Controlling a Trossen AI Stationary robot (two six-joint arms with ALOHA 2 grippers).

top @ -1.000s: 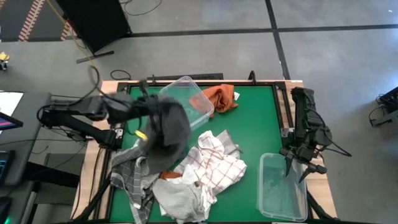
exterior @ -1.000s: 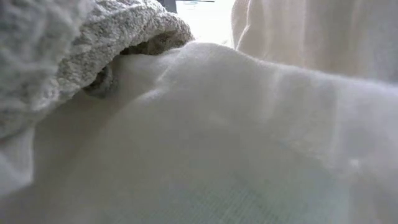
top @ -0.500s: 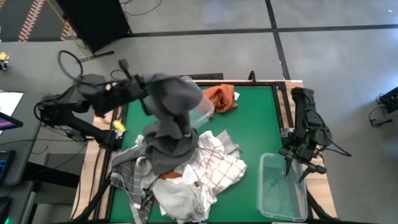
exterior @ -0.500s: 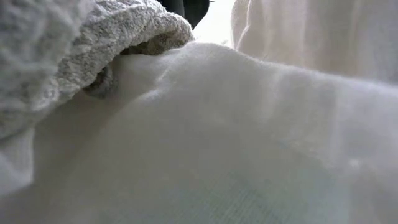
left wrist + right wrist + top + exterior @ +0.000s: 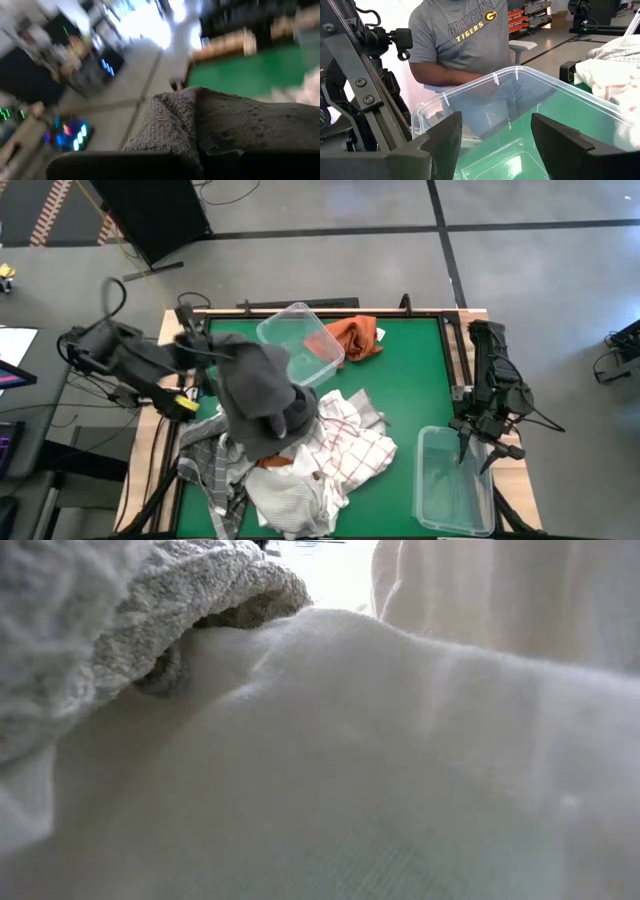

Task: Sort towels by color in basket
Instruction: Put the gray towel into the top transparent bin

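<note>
My left gripper (image 5: 204, 348) is at the table's left side, raised and shut on the dark grey towel (image 5: 262, 395), which covers the lower part of the left wrist view (image 5: 235, 125). Under the towel's lower end is a pile of the grey plaid towel (image 5: 205, 462), the white towel with red grid lines (image 5: 350, 442) and the plain white towel (image 5: 290, 498). The rust-orange towel (image 5: 355, 338) lies at the far edge beside a clear bin (image 5: 300, 340). My right gripper (image 5: 495, 150) waits open at the right edge, facing a second clear bin (image 5: 455, 480). My left gripper holds the dark grey towel by a bunched upper part (image 5: 200, 132); the cloth itself hides the fingertips, and one layer or several I cannot tell. The towel drapes away from the gripper toward the table's middle, slack, its lower end (image 5: 270, 442) over the pile.
A person in a grey T-shirt (image 5: 465, 45) stands beyond the table's near edge. White and grey cloth (image 5: 320, 760) covers the whole low view. Bare green table (image 5: 410, 380) lies between the pile and the right arm.
My left gripper has swung with the dark grey towel first toward the far edge, over the clear bin, then back toward the table's left edge, rising. The towel's upper part has followed it; its lower end has stayed over the pile.
</note>
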